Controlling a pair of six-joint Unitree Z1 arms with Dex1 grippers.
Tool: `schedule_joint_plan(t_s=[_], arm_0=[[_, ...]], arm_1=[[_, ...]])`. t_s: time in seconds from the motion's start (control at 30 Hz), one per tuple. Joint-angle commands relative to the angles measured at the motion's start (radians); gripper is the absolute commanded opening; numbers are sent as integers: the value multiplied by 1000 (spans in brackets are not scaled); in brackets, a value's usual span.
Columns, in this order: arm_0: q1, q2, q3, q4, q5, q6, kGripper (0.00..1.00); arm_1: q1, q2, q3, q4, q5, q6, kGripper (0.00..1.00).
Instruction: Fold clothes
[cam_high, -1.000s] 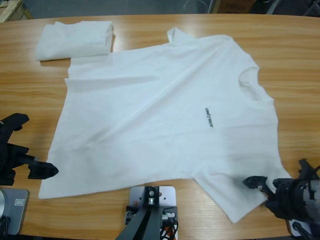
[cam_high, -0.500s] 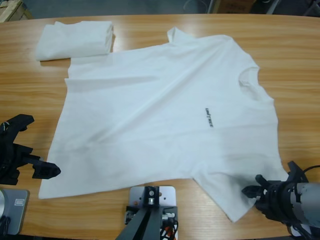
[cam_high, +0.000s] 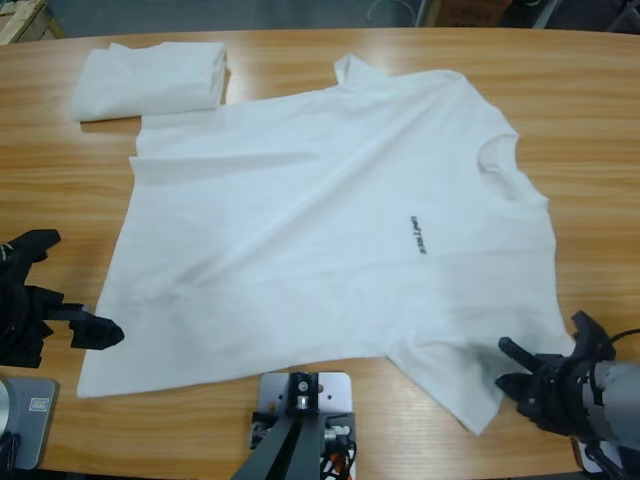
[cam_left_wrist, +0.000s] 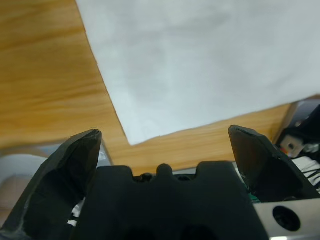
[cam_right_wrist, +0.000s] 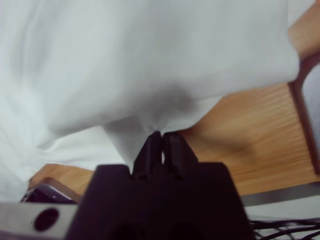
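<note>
High view: spread T-shirt flat across tabletop, for folding. Left pincer spread wide beside shirt's hem corner, ready to bite. Right pincer pressed together, seemingly pinching sleeve edge. Folded shirt just beyond far hem corner.

- Small black lettering on the chest of the spread white T-shirt, in one short line running down the cloth in the high view; too small to read letter by letter.
- No print visible on the folded white T-shirt at the far left of the table.
- No readable text, number or sign in the left wrist view or the right wrist view.
</note>
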Motion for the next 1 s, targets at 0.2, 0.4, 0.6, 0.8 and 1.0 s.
schedule_joint_plan(t_s=[0.2, 0.4, 0.6, 0.8, 1.0], arm_0=[[-146, -169, 188, -71, -102, -553, 977], [-288, -121, 312, -317, -21, -869, 982], [-371, -104, 355, -327, 71, -1200, 1000], [-408, -33, 414, -406, 99, -1297, 985], [-417, -34, 497, -509, 202, -1298, 557]], arm_1=[[8, 16, -198, 225, -90, -206, 0], [8, -16, -193, 211, -82, -209, 0], [8, -45, -167, 205, -77, -214, 0], [8, -61, -142, 196, -73, -219, 0], [8, -58, -119, 163, -73, -219, 0]])
